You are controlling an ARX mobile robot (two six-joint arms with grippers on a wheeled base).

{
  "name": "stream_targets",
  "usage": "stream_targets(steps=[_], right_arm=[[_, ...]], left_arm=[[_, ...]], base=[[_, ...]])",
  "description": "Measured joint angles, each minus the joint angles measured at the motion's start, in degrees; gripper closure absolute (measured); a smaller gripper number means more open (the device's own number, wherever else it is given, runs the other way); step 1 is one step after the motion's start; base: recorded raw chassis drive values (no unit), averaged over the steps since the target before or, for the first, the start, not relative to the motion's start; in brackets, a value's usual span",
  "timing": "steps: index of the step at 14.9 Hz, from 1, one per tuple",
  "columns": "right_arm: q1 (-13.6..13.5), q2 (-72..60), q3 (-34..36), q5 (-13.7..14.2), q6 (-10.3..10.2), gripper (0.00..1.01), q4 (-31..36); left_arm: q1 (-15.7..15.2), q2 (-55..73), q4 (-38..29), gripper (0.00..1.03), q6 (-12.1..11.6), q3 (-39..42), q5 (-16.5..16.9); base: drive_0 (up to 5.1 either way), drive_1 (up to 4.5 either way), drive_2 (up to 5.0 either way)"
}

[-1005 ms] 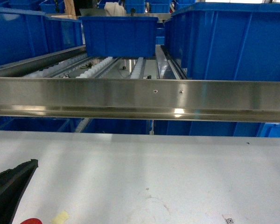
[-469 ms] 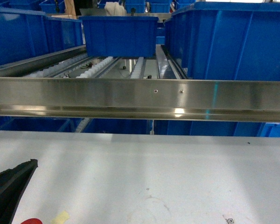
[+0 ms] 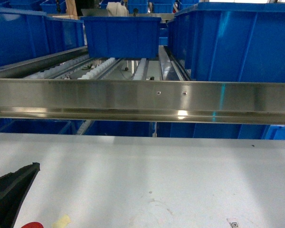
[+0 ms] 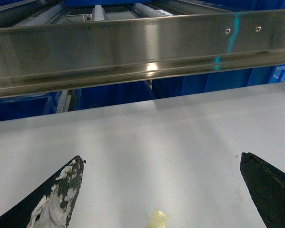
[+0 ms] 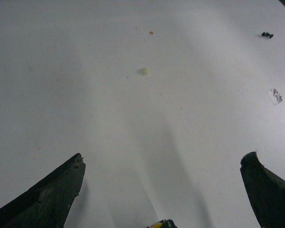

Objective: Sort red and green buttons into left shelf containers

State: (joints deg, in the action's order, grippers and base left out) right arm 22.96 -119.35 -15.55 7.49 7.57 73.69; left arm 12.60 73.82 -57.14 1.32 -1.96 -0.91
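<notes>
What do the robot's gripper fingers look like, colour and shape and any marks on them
Both grippers have black, wedge-shaped fingers tapering to blunt tips. On the left gripper, the left-hand finger is scuffed, with whitish-grey patches of worn or flaking coating; the other finger looks plain black. The right gripper has dark fingers with no such patches. No cables or printed markings are visible on the fingers.

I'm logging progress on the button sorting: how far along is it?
Nothing looks done. Both grippers, left and right, are open and hold nothing over the white table. A sliver of red shows at the head view's bottom edge, perhaps the red button; no green one is visible. The large bright-blue plastic bins show no buttons.
</notes>
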Motion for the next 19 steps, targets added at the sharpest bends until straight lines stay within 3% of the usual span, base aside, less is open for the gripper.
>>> stream_targets(steps=[8,12,18,19], right_arm=[[1.9,-5.5,-2.2,0.3,0.2,0.03,0.0],[2.3,-6.2,-2.6,1.1,1.6,0.03,0.0],[2.3,-6.3,-2.6,1.3,2.6,0.61,0.1],[2.3,-6.3,-2.6,1.4,2.6,0.66,0.2]], left_arm=[[0.0,0.0,0.0,0.05,0.0,0.0,0.0],[0.0,0.0,0.0,0.05,0.0,0.0,0.0],[0.0,0.0,0.0,0.05,0.0,0.0,0.0],[0.0,0.0,0.0,0.05,0.0,0.0,0.0]], base=[[0.0,0.0,0.0],[0.0,0.0,0.0],[0.0,0.0,0.0],[0.0,0.0,0.0]])
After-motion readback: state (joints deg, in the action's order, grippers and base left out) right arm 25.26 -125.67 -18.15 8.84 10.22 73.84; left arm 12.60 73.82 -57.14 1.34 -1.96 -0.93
